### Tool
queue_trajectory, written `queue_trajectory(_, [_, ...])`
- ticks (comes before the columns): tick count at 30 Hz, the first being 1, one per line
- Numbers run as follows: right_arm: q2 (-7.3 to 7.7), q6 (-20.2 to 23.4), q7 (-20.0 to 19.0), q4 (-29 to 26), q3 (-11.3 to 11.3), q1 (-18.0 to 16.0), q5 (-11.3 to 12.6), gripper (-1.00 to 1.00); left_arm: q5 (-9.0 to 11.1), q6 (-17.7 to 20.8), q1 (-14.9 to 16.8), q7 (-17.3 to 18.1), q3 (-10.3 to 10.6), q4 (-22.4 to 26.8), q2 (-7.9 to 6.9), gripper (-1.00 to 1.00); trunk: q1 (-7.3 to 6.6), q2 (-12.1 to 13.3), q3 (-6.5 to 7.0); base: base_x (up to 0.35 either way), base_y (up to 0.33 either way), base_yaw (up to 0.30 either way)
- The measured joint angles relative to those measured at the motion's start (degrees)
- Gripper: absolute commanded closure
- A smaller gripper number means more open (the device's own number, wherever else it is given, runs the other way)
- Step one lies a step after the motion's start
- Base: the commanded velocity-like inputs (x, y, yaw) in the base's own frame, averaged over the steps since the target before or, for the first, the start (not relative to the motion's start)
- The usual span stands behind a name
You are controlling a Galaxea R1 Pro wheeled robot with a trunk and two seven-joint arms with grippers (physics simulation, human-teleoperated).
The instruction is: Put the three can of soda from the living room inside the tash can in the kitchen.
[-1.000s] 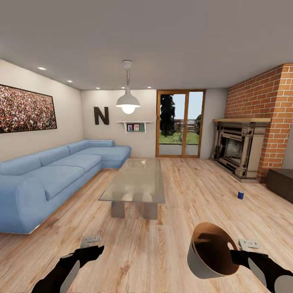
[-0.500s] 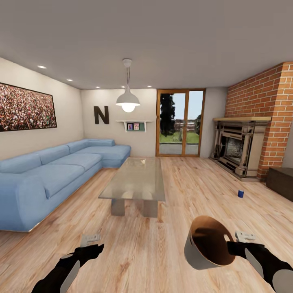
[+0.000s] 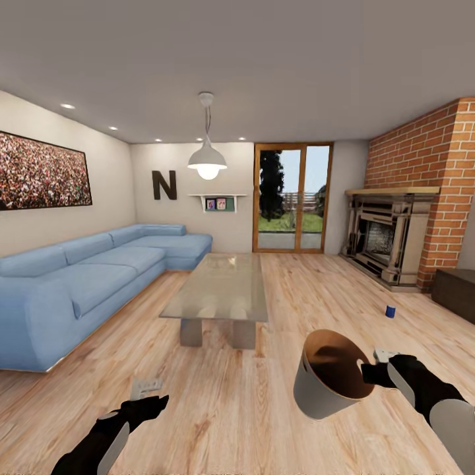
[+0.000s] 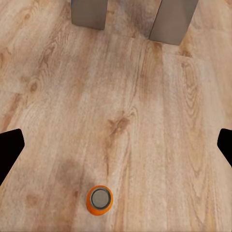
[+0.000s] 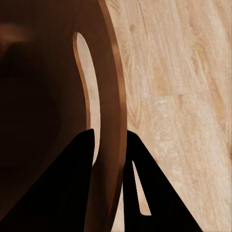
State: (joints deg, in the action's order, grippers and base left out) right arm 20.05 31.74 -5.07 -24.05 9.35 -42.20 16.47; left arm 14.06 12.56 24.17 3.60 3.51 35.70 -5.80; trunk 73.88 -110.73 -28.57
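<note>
My right gripper is shut on the rim of the trash can, a grey bin with a brown inside, held tilted above the floor at the lower right. The right wrist view shows the fingers straddling that rim. A dark blue can of soda stands on the floor at the right, beyond the bin. My left gripper hangs open at the lower left. Its wrist view shows a bright orange can of soda upright on the wooden floor below the gripper, with nothing between the fingers.
A glass coffee table stands ahead in the middle; its legs show in the left wrist view. A blue sofa runs along the left wall. A brick fireplace and a dark chest are at the right.
My right arm has lifted the trash can up and slightly left. The view has dipped a little. The left arm has not moved.
</note>
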Motion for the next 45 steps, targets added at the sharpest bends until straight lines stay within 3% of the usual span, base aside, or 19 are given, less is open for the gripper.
queue_trajectory(16, [0.31,1.09,-0.09,0.05,0.33,-2.00,-0.06,1.00,0.00,-0.09,0.00,-0.09,0.00,0.02,0.01,-1.00,3.52,-6.42,-2.88,0.000,0.000,0.000])
queue_trajectory(18, [0.42,2.04,-0.09,-0.01,0.39,-2.08,-0.13,1.00,0.00,-0.18,0.00,-0.09,0.00,0.01,0.01,-1.00,3.95,-7.22,-3.24,0.000,0.000,0.000])
queue_trajectory(20, [1.03,5.65,0.00,0.48,0.46,-4.15,-0.35,1.00,0.00,-0.68,0.00,-0.09,0.00,0.00,0.00,-1.00,4.39,-8.02,-3.60,0.000,0.000,0.000])
queue_trajectory(21, [1.15,6.10,0.09,-0.08,0.37,-4.83,-1.20,1.00,0.00,-0.76,0.00,-0.09,0.00,-0.01,0.02,-1.00,4.61,-8.42,-3.77,0.000,0.000,0.000])
queue_trajectory(24, [1.28,7.37,0.80,-0.03,0.32,-6.47,-0.65,1.00,0.00,-0.99,0.00,-0.13,0.02,-0.02,0.02,-1.00,5.27,-9.63,-4.30,0.000,0.000,0.000])
queue_trajectory(27, [1.19,7.72,1.27,0.14,0.73,-6.90,-1.93,1.00,0.00,-1.07,0.00,-0.16,0.00,-0.01,0.02,-1.00,5.93,-10.83,-4.86,0.000,0.000,0.000])
queue_trajectory(45, [0.89,7.91,1.58,0.13,0.86,-7.23,-1.69,1.00,0.00,-1.21,0.00,-0.18,0.00,-0.09,0.04,-1.00,9.89,-18.05,-8.09,0.000,0.000,0.000])
